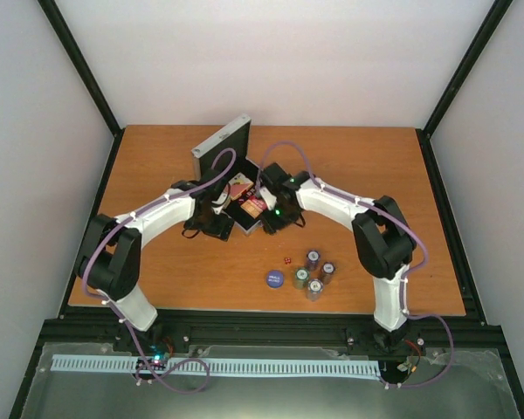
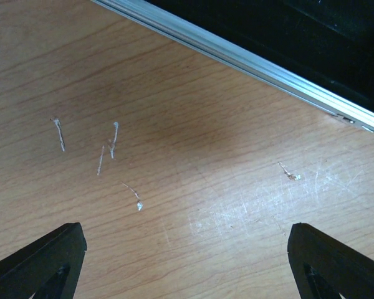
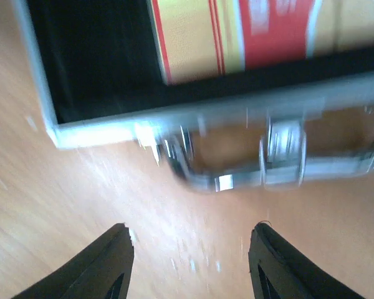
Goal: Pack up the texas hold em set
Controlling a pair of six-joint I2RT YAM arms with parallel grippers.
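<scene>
The brown bench [image 1: 140, 175] holds everything. On it sits the silver case [image 1: 224, 145], open, with its lid standing up. It is hard, smooth metal, so it may slip; the handle [image 3: 237, 171] on its front looks best to hold. The left gripper [image 2: 184, 255] hangs just left of the case, fingers apart, holding nothing. The right gripper [image 3: 192, 249] hangs just in front of the case, apart too. Red card decks [image 1: 255, 207] lie inside the case. Chip stacks [image 1: 313, 260] stand in front of the case; they could topple, so squeeze their sides. The blue disc [image 1: 275, 278] and tiny dice [image 1: 287, 260] lie there too.
</scene>
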